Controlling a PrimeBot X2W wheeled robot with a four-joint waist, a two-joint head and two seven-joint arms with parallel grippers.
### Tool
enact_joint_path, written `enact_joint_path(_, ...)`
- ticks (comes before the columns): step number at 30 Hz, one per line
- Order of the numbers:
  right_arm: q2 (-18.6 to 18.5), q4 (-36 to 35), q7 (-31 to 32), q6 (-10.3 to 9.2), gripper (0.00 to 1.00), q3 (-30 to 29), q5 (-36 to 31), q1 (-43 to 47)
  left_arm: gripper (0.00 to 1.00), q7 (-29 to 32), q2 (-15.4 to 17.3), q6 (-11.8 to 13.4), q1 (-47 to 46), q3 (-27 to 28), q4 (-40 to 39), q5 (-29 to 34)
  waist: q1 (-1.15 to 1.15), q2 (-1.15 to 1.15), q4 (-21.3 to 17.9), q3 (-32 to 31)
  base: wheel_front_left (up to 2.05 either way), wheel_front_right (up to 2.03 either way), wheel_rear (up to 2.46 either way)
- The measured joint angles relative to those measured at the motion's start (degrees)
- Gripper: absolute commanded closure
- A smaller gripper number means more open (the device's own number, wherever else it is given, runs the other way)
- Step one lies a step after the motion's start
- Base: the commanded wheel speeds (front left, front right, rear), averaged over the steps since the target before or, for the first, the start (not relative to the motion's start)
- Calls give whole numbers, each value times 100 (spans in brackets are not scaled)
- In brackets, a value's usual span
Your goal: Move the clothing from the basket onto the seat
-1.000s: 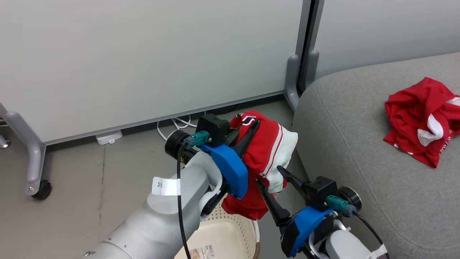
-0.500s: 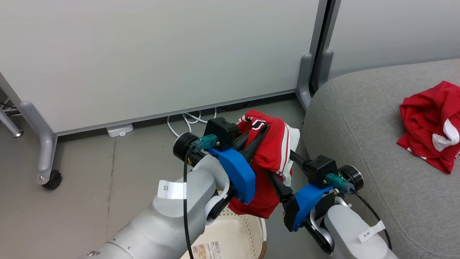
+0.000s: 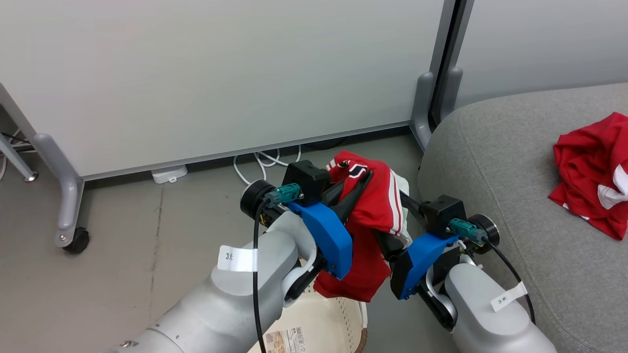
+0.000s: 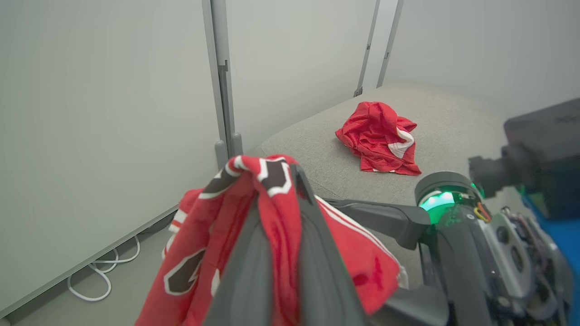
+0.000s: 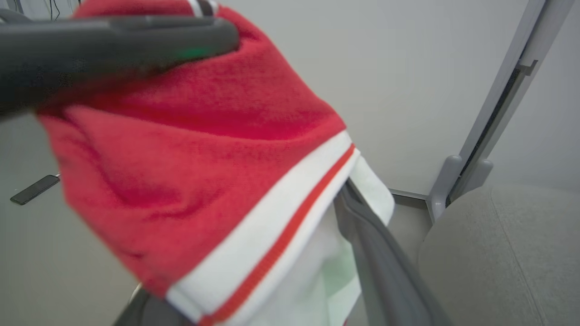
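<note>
One red garment with white stripes (image 3: 380, 206) hangs above the basket (image 3: 338, 326), whose cream rim shows at the bottom edge. My left gripper (image 3: 362, 180) is shut on the garment's top, by the dark-and-white lettering (image 4: 272, 174). My right gripper (image 3: 395, 223) is open, its fingers (image 5: 380, 258) spread on either side of the hanging cloth just right of the left gripper. A second piece of red clothing (image 3: 588, 176) lies crumpled on the grey seat (image 3: 490, 162), also visible in the left wrist view (image 4: 378, 145).
Pale partition panels stand behind, on grey feet with a caster (image 3: 76, 240) at the left and a post (image 3: 424, 105) beside the seat. White cables (image 3: 257, 164) and a white adapter (image 3: 169, 174) lie on the floor at the panel's base.
The head camera has shifted, sliding the whole scene to the right. My right gripper has closed in, its open fingers now around the hanging garment. The left gripper keeps its grip.
</note>
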Motion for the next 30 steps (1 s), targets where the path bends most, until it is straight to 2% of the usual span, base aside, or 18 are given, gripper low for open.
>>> enact_joint_path(1, 0, 26, -1, 0, 55, 32, 67, -4, 100, 1, 1, 0, 0, -1, 2, -1, 0, 0, 1, -2, 0, 0, 0)
enact_joint_path(2, 0, 56, -2, 0, 89, 68, 118, -10, 100, 0, 1, 0, -1, -1, 5, -1, 0, 0, -1, -3, 0, 0, 0)
enact_joint_path(3, 0, 87, -3, 0, 100, 132, 185, -42, 100, 0, 0, 0, -2, 3, 22, -5, 0, 0, -9, -7, 0, 0, 0)
enact_joint_path(15, 0, 41, -3, 0, 100, 194, 327, -68, 100, 0, 0, 0, -3, 97, 85, 25, 0, 0, -101, -15, 0, 0, 0)
enact_joint_path(16, 0, 32, -3, 0, 100, 193, 327, -68, 93, 0, 0, 0, -3, 105, 86, 33, 0, 0, -106, -15, 0, 0, 0)
enact_joint_path(17, 0, 18, -3, 0, 100, 187, 328, -66, 67, 0, 0, 0, -3, 110, 88, 44, 0, 0, -110, -17, 0, 0, 0)
enact_joint_path(18, 0, -4, -3, 0, 100, 180, 328, -65, 48, 0, 0, 0, -3, 109, 91, 46, 0, 0, -115, -19, 0, 0, 0)
enact_joint_path(19, 0, -26, -3, 0, 100, 174, 328, -65, 13, 0, 0, 0, -2, 111, 94, 46, 0, 0, -119, -22, 0, 0, 0)
enact_joint_path(20, 0, -36, -3, 0, 100, 170, 328, -65, 0, 0, 0, 0, -1, 111, 99, 46, 0, 0, -124, -25, 0, 0, 0)
enact_joint_path(30, 0, -94, -3, 0, 100, 98, 315, -59, 0, 0, -1, 0, 32, 191, 163, 65, 0, 0, -145, -41, 0, 0, 0)
